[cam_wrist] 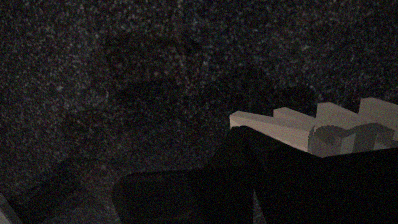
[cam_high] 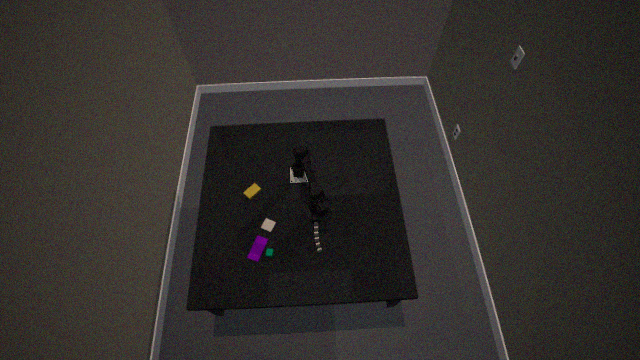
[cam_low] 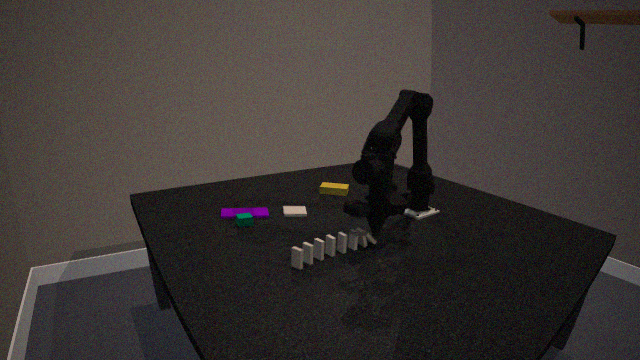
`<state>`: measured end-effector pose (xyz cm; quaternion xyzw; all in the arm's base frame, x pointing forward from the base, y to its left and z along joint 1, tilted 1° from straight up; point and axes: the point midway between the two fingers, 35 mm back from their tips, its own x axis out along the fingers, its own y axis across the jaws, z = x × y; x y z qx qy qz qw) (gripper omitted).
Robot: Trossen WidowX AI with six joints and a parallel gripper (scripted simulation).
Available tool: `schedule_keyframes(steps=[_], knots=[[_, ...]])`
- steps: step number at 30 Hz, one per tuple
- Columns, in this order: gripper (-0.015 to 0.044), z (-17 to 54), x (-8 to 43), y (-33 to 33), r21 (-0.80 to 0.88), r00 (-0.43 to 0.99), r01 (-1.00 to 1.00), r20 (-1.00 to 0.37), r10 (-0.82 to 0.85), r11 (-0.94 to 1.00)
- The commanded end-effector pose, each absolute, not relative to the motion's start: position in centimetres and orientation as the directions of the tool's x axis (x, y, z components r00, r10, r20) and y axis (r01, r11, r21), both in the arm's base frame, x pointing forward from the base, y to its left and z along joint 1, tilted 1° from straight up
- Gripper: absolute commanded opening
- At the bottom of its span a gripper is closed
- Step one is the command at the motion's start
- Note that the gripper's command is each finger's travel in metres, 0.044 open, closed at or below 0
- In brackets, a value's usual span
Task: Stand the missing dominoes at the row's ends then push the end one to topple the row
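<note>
Matte black tabletop (cam_high: 350, 165) (cam_low: 450, 280) (cam_wrist: 150, 65) bears slim pale dominoes (cam_high: 316, 238) (cam_low: 330, 245) (cam_wrist: 377, 111), arm-end ones tilted beside the closed, empty tool (cam_high: 317, 214) (cam_low: 376, 231).

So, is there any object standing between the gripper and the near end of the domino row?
Nothing visible stands between them: the gripper is right at the leaning end domino. The coloured blocks lie off to the side.

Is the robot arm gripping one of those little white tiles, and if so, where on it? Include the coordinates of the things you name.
No, nothing is held: the gripper (cam_low: 376, 231) is shut, its tip beside the leaning dominoes (cam_low: 371, 238).
</note>
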<state>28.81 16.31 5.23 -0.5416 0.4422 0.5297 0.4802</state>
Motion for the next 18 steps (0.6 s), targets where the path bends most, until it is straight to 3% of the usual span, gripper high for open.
schedule_keyframes(steps=[1, 10, 18], knots=[[0.0, 7.1, 30.2, 18.4, -0.139, 0.124, -0.977, -0.987, 0.103, -0.162], [0.0, 10.6, 30.7, 15.9, -0.018, 0.017, -0.99, -1.0, 0.008, -0.143], [0.0, 10.7, 30.7, 15.8, -0.014, 0.013, -0.99, -1.0, 0.005, -0.142]])
